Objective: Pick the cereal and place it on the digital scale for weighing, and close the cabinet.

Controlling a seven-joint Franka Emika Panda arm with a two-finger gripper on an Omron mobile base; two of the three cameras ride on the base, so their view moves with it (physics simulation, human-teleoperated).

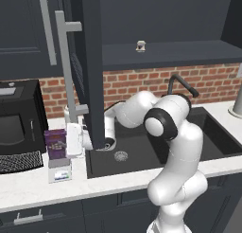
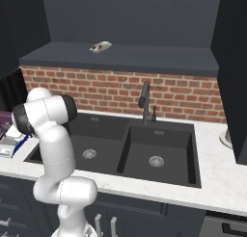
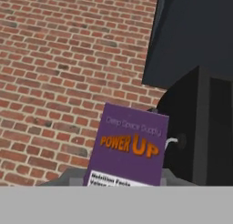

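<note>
The gripper [image 1: 70,142] hangs low over the left part of the counter [image 1: 28,187], its white hand just beside the right side of the cereal [image 1: 55,143]. The fingers are hidden against the box, so I cannot tell whether they are spread, pressed together or pinching it.

The cereal stands upright on the digital scale [image 1: 60,171], which sits near the counter's front edge, just left of the sink [image 1: 142,147]. In the hand view the purple box [image 3: 129,148] is close ahead, its front with orange lettering facing the camera, the brick wall [image 3: 59,73] behind it.

The black microwave [image 1: 19,120] stands at the counter's left end, near the box and scale. Above the gripper, one door of the cabinet [image 1: 90,61] hangs open, swung out edge-on over the sink's left rim, with its long silver handle [image 1: 65,61] facing left. Inside the open cabinet a small, long [image 1: 140,46], pale item lies on the shelf. A dark faucet [image 1: 182,85] rises behind the sink, at the back edge of the counter.
</note>
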